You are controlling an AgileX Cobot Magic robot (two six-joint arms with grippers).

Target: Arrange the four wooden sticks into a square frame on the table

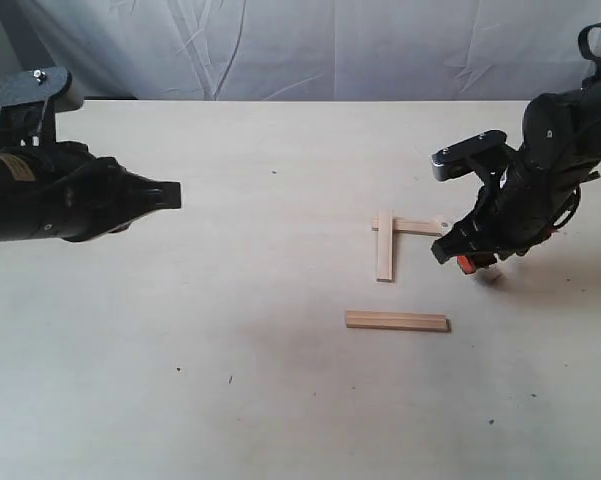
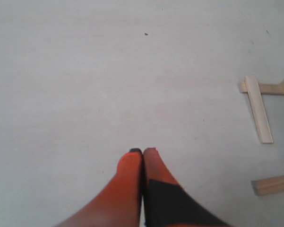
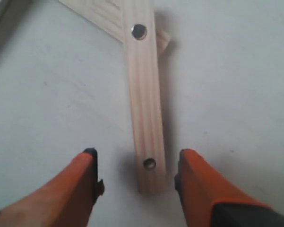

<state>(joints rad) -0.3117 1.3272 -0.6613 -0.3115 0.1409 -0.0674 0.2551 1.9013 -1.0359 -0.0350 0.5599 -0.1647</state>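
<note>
- As the right pincer (image 3: 139, 155) stands spread on both sides of the right side stick (image 3: 142, 94), this stick lies free, its far end crossing the top stick (image 1: 384, 250) as a corner.
- The third stick (image 1: 397, 321) lies apart on the bench (image 1: 230, 400), probably meant for the bottom side.
- The left pincer (image 2: 142, 152), pressed together, hovers well away.

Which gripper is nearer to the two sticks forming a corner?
Right. The right gripper stands open astride one end of the corner sticks; the left gripper, shut, is far off on the other side.
</note>
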